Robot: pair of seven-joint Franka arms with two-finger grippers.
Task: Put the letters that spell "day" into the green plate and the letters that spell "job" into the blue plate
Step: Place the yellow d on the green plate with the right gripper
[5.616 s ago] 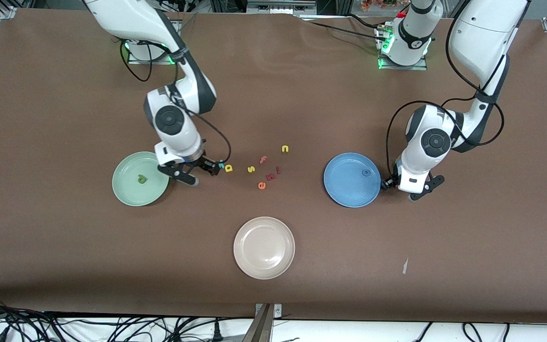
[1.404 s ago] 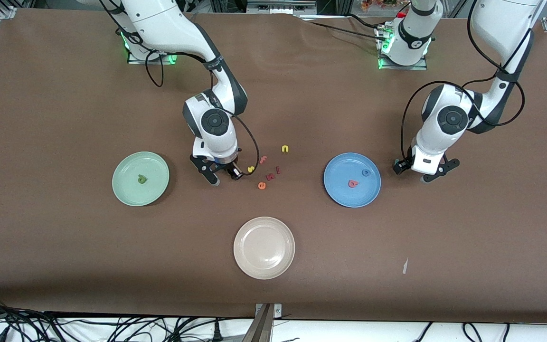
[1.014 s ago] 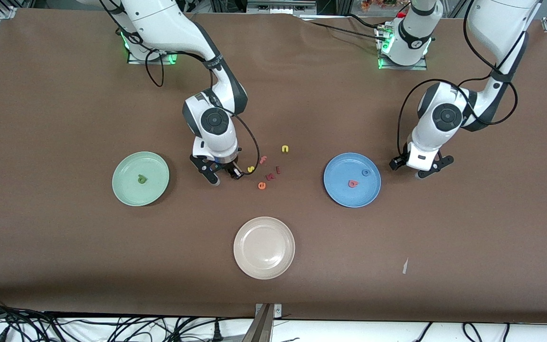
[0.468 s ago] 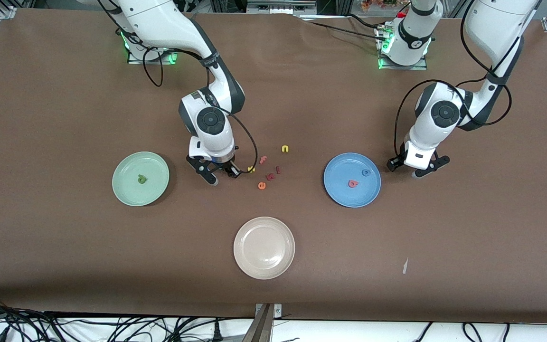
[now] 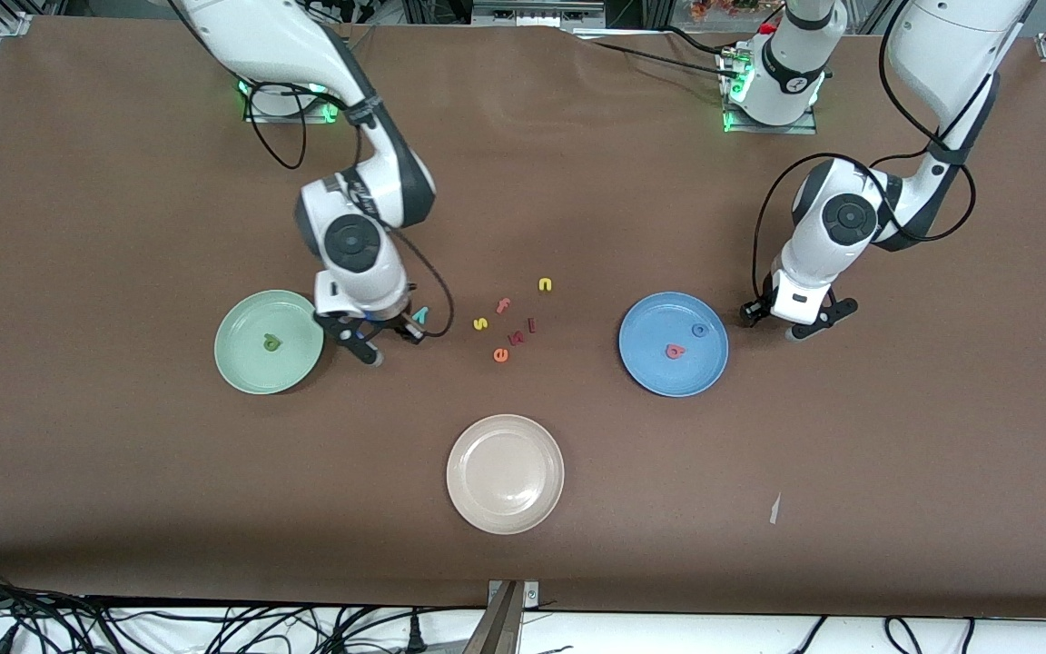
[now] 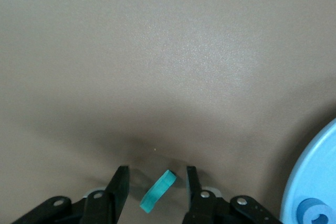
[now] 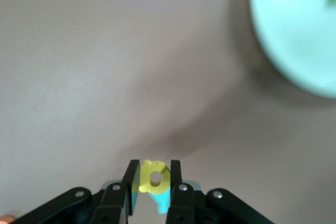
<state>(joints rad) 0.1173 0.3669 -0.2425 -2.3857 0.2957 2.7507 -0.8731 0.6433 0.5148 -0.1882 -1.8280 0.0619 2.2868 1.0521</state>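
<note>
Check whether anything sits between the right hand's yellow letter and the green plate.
Nothing visible does. The right hand is shut on the yellow letter over bare table beside the green plate, which holds only the dark green letter.

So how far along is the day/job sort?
Done: dark green letter lies in the green plate; blue o and red b lie in the blue plate. In hand: right pincer shut on the yellow letter, over the table beside the green plate; left pincer open around the teal j beside the blue plate. Left: the teal y, on the table.
</note>
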